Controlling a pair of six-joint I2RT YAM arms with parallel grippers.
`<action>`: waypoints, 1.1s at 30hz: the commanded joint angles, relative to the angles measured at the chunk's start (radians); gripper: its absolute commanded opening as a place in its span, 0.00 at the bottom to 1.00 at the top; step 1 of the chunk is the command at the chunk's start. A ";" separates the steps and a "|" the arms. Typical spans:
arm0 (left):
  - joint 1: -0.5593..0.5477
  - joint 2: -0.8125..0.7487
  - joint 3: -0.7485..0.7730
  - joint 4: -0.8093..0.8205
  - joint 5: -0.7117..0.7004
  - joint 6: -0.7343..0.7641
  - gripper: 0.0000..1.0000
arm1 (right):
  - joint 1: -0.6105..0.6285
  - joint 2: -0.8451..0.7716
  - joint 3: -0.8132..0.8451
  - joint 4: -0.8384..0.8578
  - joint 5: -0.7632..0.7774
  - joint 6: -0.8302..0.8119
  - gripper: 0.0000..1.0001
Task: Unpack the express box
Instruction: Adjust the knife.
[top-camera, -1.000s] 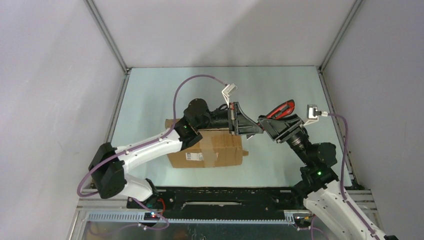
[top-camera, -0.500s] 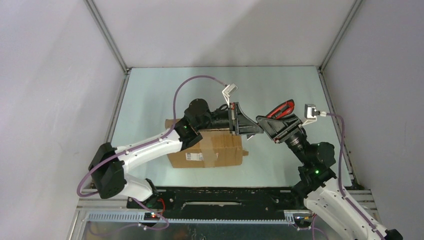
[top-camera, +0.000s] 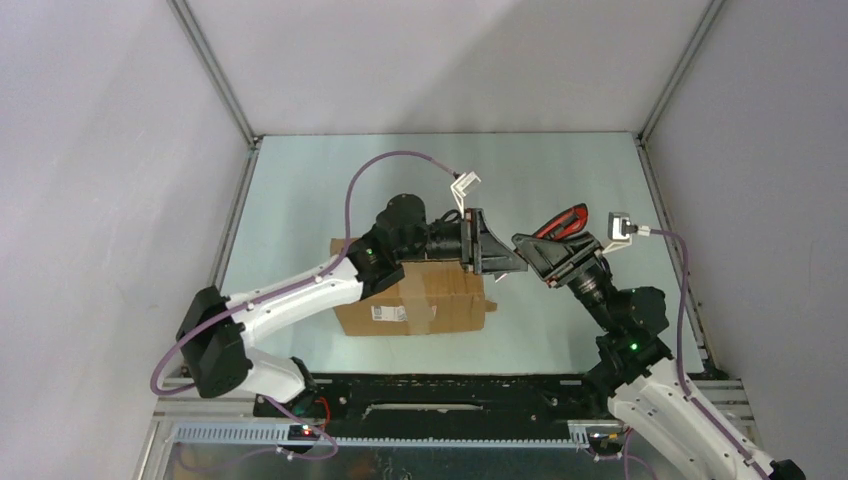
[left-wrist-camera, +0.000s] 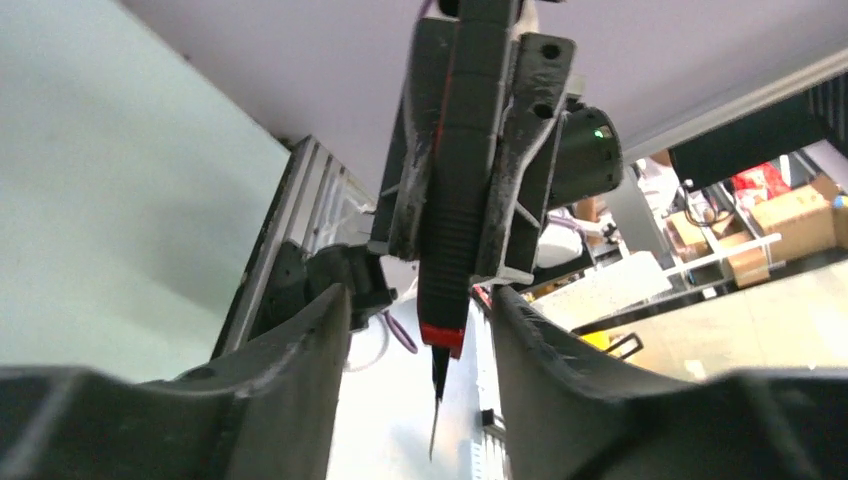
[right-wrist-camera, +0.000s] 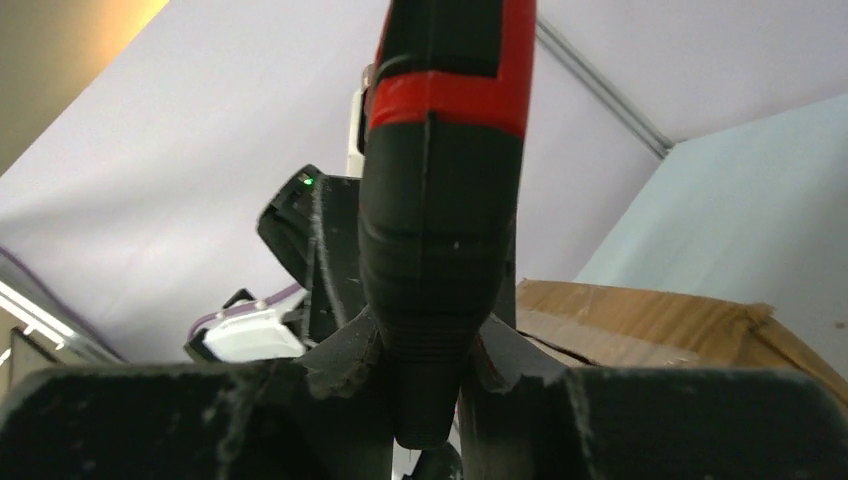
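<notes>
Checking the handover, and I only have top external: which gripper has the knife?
Observer: The right one. The right wrist view shows the right gripper clamped on the handle of the utility knife.
Operator: Left gripper touching it?
Observer: No. In the left wrist view the left gripper is open, with a gap on either side of the knife.

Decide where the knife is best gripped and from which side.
Grip the knife on its ribbed black handle, well back from the tip, squeezing its two flat sides. The blade sticks out bare at one end, so come from the handle end. The right gripper is clamped on that handle.
</notes>
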 joint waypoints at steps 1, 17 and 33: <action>0.030 -0.086 0.138 -0.370 -0.042 0.232 0.68 | -0.060 -0.072 -0.001 -0.130 0.061 0.001 0.00; -0.010 0.009 0.425 -1.347 -0.376 1.285 0.94 | -0.270 -0.091 -0.195 -0.055 -0.080 0.210 0.00; -0.037 0.087 0.368 -1.244 -0.459 1.437 0.96 | -0.272 -0.074 -0.261 0.036 -0.080 0.229 0.00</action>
